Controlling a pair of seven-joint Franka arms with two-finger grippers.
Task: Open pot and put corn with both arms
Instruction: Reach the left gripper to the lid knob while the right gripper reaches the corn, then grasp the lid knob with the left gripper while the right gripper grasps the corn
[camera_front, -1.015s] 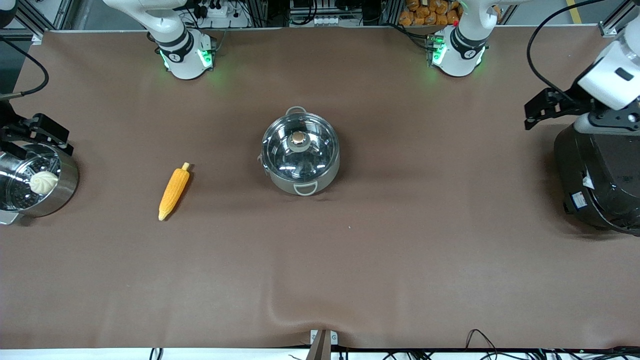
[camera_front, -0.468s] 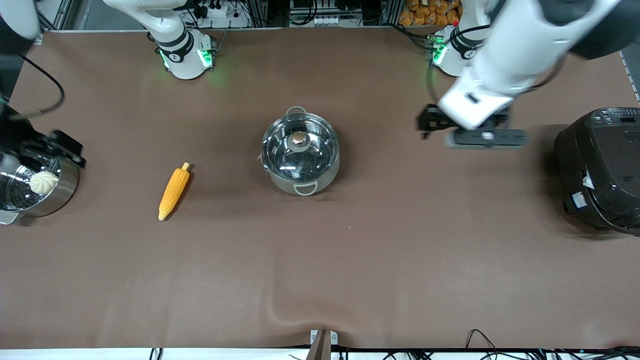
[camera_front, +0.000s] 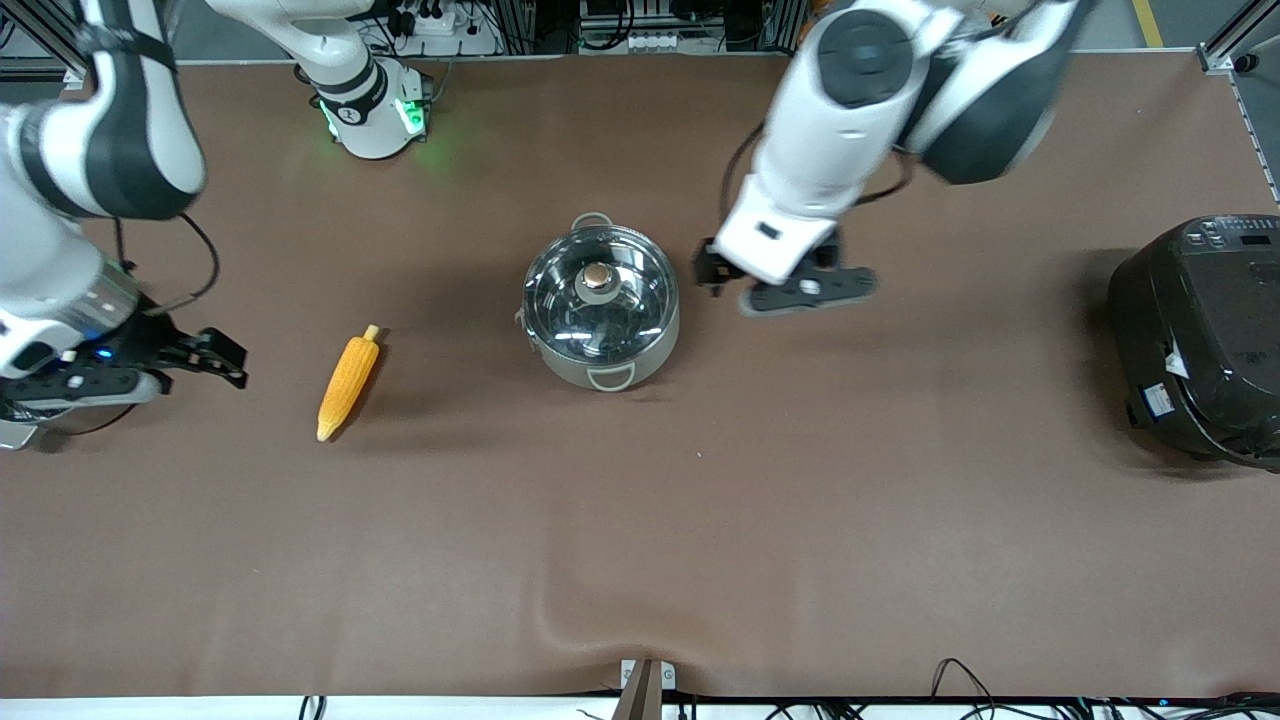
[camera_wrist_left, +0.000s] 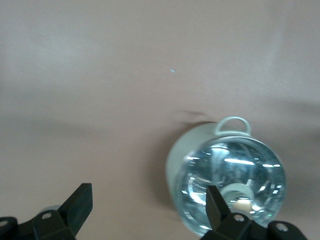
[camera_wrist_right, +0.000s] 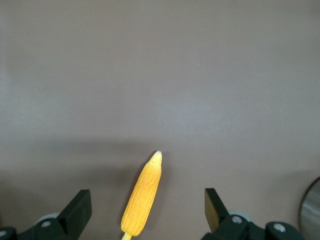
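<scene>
Pot (camera_front: 602, 305), lidded, mid-table; left gripper (camera_front: 722, 275) wide open, empty, over bare table just beside it. Corn (camera_front: 348, 383) lies toward the right arm's end. Right gripper (camera_front: 205, 355) wide open, empty, near corn

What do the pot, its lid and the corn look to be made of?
Pot: painted or enamelled metal, judging by its smooth pale wall. Lid: clear glass, see-through with glare streaks, and a copper-coloured knob. Corn: matte yellow-orange with even kernels, possibly plastic or foam.
</scene>
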